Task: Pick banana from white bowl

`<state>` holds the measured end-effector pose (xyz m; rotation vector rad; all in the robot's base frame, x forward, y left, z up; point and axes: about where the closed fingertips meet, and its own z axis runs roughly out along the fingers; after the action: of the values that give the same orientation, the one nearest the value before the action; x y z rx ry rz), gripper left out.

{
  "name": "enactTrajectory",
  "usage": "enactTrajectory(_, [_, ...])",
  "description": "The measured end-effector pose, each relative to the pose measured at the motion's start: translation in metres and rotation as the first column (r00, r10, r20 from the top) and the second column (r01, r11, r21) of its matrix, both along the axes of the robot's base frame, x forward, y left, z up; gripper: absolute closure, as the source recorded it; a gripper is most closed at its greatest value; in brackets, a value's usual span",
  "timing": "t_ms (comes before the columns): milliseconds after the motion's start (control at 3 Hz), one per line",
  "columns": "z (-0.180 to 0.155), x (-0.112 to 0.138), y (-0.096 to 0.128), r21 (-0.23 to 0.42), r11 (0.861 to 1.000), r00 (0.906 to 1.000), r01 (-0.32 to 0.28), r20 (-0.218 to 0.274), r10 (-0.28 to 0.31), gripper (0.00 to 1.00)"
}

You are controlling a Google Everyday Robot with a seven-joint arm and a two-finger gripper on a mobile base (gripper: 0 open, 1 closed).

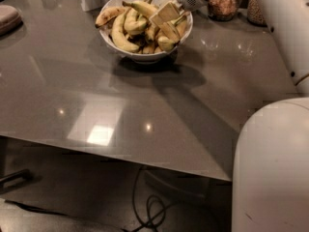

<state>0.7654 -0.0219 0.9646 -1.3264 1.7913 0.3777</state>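
We see the end effector (166,22) low over the right side of the bowl (147,58), in among the fruit, and we cannot tell whether it is spread or pinching anything. The banana (141,7) lies on top of the heap toward the back of the bowl, dark stem pointing left, its right end just beside the end effector. The risk, as we judge it, is that a grip so near that end lets the banana pivot and slip. It could also drag the other bananas (121,36) out (they lie tangled) or nudge the bowl along the bench (96,95), which looks smooth, grey and glossy. Jars (224,6) stand just behind, and a cable (153,210) loops on the dark floor below.
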Motion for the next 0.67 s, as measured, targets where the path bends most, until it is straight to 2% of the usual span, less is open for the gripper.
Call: enactTrajectory(667, [-0.031, 0.011, -0.007, -0.054, 0.998, 0.9972, 0.026, -0.069, -0.03, 0.5])
